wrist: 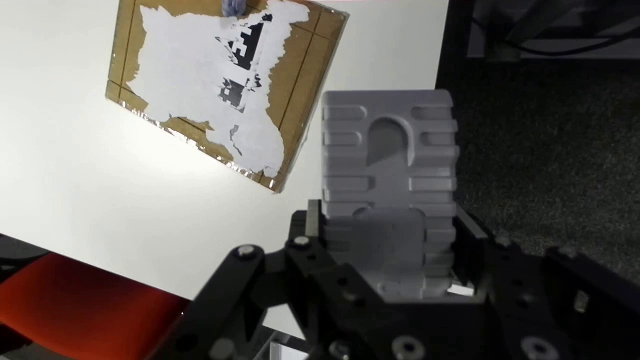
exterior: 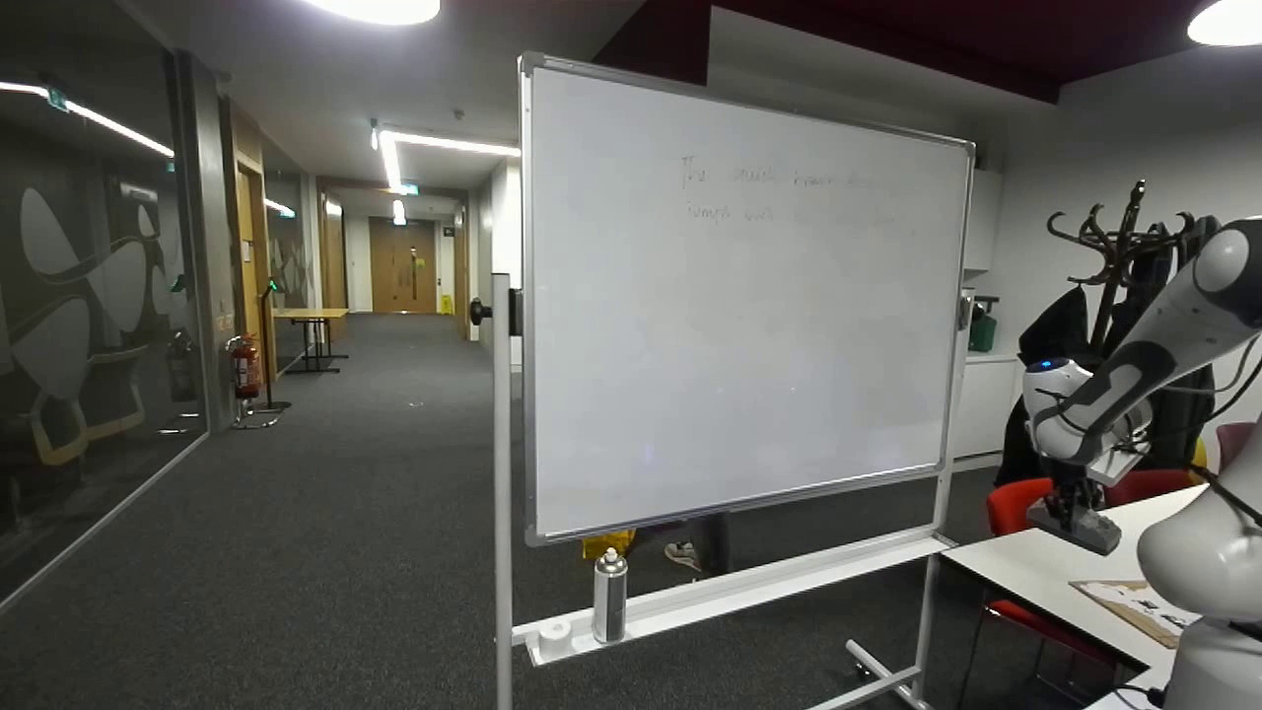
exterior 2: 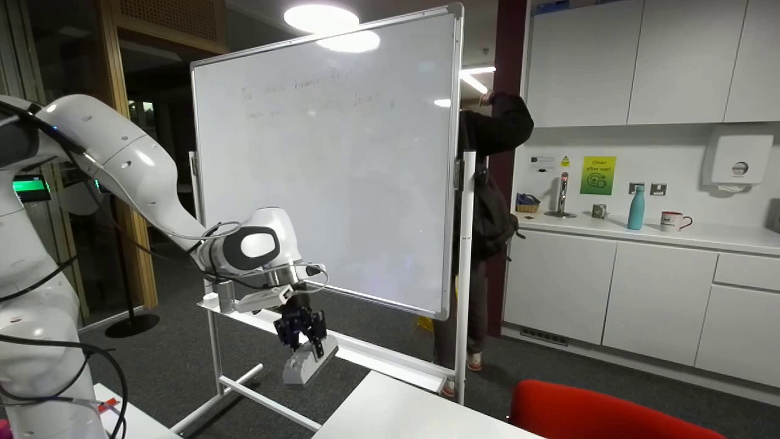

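Observation:
A grey block, looking like a whiteboard eraser with ribbed sides, is clasped in my gripper. One black finger presses along its left side and the other lies on its right in the wrist view. The eraser hangs tilted in the air in both exterior views, below the gripper. A large whiteboard on a wheeled stand faces the arm, apart from the eraser. Faint handwriting runs across its upper part, fading toward the right.
Beneath is a white table bearing a cardboard piece with torn paper. Red chairs stand beside it. The board's lower tray carries a spray can and a white roll. A person stands behind the board.

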